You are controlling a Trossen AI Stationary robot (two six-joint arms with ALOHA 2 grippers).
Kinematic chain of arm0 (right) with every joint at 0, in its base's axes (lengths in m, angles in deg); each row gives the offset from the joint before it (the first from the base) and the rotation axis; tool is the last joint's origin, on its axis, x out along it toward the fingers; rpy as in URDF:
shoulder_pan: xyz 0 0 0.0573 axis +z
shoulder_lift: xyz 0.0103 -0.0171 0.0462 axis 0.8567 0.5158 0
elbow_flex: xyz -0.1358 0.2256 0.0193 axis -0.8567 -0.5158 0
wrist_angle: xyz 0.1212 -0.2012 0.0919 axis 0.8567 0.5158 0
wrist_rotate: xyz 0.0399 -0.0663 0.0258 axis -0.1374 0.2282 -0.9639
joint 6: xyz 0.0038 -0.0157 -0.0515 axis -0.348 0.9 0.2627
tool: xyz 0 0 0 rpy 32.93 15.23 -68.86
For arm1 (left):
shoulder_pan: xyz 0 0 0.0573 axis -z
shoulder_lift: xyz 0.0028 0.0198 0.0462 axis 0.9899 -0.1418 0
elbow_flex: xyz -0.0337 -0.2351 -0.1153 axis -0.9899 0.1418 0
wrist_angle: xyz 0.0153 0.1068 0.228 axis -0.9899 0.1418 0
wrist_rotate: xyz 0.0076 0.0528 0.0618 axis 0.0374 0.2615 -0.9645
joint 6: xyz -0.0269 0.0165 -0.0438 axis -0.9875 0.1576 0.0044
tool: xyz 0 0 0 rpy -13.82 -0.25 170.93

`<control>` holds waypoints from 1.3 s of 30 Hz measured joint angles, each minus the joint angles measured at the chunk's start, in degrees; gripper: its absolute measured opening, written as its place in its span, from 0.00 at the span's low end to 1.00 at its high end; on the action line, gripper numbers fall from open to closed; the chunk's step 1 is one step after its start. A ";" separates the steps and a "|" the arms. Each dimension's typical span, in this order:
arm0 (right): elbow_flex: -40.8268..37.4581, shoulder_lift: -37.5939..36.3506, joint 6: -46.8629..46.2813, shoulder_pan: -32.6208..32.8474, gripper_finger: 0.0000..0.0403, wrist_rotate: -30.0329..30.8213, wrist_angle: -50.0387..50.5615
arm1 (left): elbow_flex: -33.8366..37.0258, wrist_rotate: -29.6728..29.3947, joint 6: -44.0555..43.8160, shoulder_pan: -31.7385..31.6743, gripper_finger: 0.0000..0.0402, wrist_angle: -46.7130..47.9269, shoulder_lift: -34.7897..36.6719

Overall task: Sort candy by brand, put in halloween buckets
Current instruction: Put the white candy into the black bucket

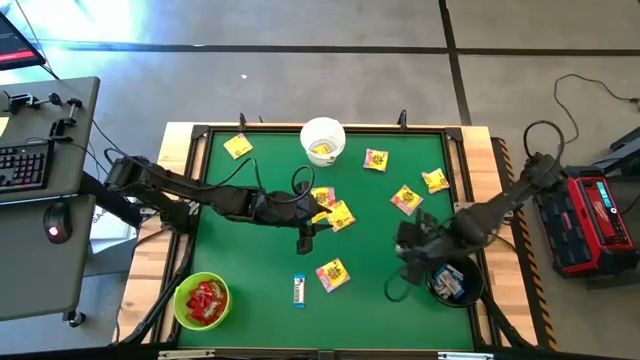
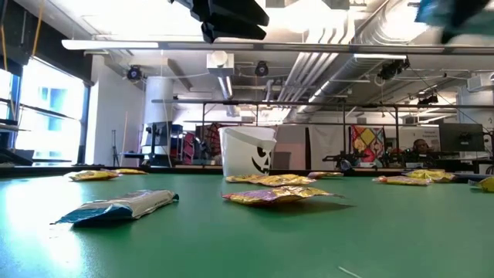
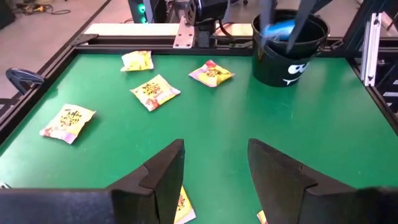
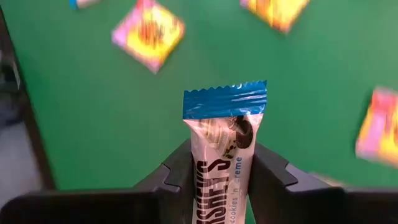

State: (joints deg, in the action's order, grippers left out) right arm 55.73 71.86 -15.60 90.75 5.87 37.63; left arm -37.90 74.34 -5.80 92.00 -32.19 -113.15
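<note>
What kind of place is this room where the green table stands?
Probably a robotics lab or open workshop: exposed ceiling ducts run overhead, a desk with a keyboard stands beside the green table, and a red power unit with cables lies on the bare floor.

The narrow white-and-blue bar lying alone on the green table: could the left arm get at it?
Probably yes: the left gripper hangs open just beyond the narrow white-and-blue bar, with only bare green table between.
</note>
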 joint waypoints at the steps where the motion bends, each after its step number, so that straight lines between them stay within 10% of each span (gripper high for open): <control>1: 1.34 0.00 -2.57 1.38 0.23 -1.02 3.31 | 0.00 -0.02 0.03 0.00 0.42 0.07 0.00; 14: -2.59 0.07 -31.29 18.55 0.23 -17.36 16.13 | 0.00 1.03 -0.07 0.04 0.42 1.95 0.00; 26: -15.41 0.07 -33.92 21.13 0.38 -21.81 10.64 | 0.00 1.06 -0.14 0.04 0.42 2.90 0.00; 32: -12.82 0.08 -32.39 21.14 0.54 -21.56 10.71 | 0.00 2.03 -0.55 0.04 0.42 3.58 0.00; 39: -3.99 0.07 -30.92 22.33 0.44 -12.66 19.24 | -0.03 13.29 0.76 0.85 0.42 7.71 0.00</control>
State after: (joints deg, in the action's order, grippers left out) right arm 51.74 71.93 -46.52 113.08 -6.80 56.87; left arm -37.93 87.64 -5.04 92.85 -24.48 -113.15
